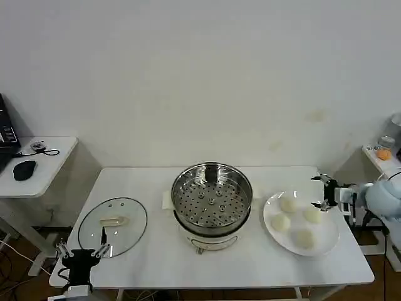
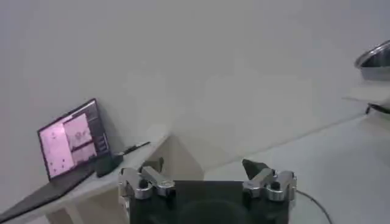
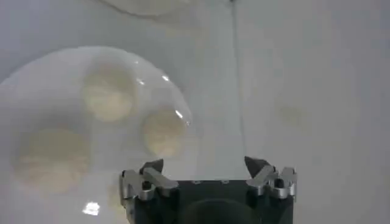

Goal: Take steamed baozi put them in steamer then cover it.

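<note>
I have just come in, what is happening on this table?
Nothing is held yet. The right claw hovers open at the far edge of the white plate, where four steamed baozi lie. The steamer stands open, no bun inside. Its glass lid lies on the table, beside the open left claw.

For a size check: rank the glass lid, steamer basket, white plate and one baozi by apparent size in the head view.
1. steamer basket, glass lid and white plate: too alike to rank
2. baozi: clearly smallest
</note>
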